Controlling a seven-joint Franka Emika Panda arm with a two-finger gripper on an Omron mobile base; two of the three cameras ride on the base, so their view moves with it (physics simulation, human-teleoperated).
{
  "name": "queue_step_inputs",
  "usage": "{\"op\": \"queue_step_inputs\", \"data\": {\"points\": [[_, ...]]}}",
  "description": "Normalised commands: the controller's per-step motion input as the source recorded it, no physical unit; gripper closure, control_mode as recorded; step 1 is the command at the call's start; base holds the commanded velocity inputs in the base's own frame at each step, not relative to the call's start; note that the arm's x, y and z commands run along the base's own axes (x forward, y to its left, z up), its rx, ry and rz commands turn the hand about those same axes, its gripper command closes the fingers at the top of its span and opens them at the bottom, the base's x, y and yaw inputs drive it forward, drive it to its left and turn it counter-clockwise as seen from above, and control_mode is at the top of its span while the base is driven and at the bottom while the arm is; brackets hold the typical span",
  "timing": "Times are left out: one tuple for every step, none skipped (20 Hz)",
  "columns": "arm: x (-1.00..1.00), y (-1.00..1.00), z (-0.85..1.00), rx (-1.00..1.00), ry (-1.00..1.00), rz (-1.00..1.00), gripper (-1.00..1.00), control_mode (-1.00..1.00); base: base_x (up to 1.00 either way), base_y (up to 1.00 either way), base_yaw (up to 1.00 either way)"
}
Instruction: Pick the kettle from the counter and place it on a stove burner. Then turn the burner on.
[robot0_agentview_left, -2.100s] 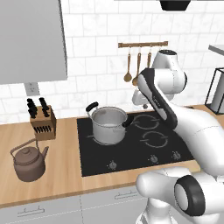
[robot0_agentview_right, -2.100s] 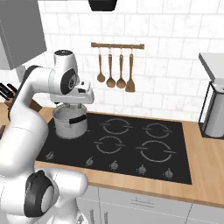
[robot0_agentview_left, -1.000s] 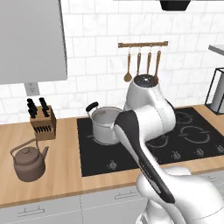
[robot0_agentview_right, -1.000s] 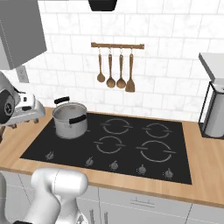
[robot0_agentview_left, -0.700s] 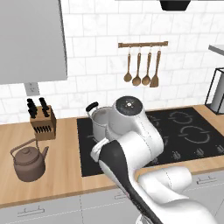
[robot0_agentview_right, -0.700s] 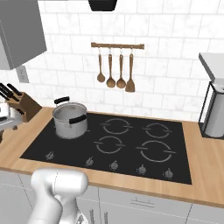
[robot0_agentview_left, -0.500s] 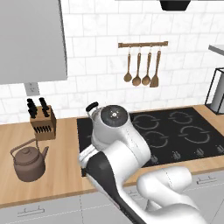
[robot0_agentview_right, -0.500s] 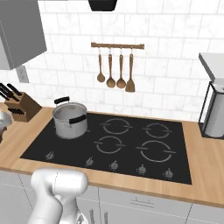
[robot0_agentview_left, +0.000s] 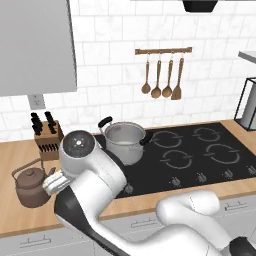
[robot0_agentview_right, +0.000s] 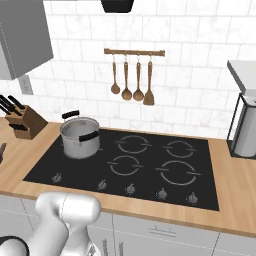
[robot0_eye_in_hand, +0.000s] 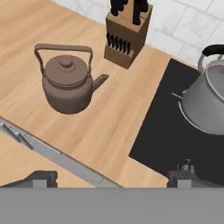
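Above the counter (robot0_eye_in_hand: 109, 118) edge, gripper (robot0_eye_in_hand: 111, 178) spread wide, holding and touching nothing; only dark fingertips (robot0_eye_in_hand: 41, 177) rising at the hand view's bottom. In the left base view, visible at the arm's end. Steel pot (robot0_eye_in_hand: 205, 103) cut off at the frame's right. Upright on the counter left of the cooktop (robot0_eye_in_hand: 175, 140), near the knife block (robot0_eye_in_hand: 127, 37): kettle (robot0_eye_in_hand: 68, 83), squat, brown, handle arched, spout toward the cooktop.

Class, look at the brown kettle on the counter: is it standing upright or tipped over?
Upright. The kettle sits flat on the counter, lid knob and arched handle on top, spout pointing toward the cooktop.
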Motion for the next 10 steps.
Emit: {"op": "queue_step_inputs", "data": {"points": [[0.5,1.0,0.0,0.12,0.0,-0.15,-1.0,-1.0,0.0,0.0,0.0],[0.54,1.0,0.0,0.13,0.0,-0.15,-1.0,-1.0,0.0,0.0,0.0],[0.62,1.0,0.0,0.14,0.0,-0.16,-1.0,-1.0,0.0,0.0,0.0],[0.64,1.0,0.0,0.14,0.0,-0.16,-1.0,-1.0,0.0,0.0,0.0],[0.71,1.0,0.0,0.15,0.0,-0.17,-1.0,-1.0,0.0,0.0,0.0],[0.76,1.0,0.0,0.14,0.0,-0.17,-1.0,-1.0,0.0,0.0,0.0],[0.81,1.0,0.0,0.14,0.0,-0.18,-1.0,-1.0,0.0,0.0,0.0],[0.86,1.0,0.0,0.15,0.0,-0.18,-1.0,-1.0,0.0,0.0,0.0],[0.93,1.0,0.0,0.14,0.0,-0.17,-1.0,-1.0,0.0,0.0,0.0],[0.89,0.94,-0.16,0.0,0.03,-0.12,-1.0,-1.0,0.0,0.0,0.0]]}}
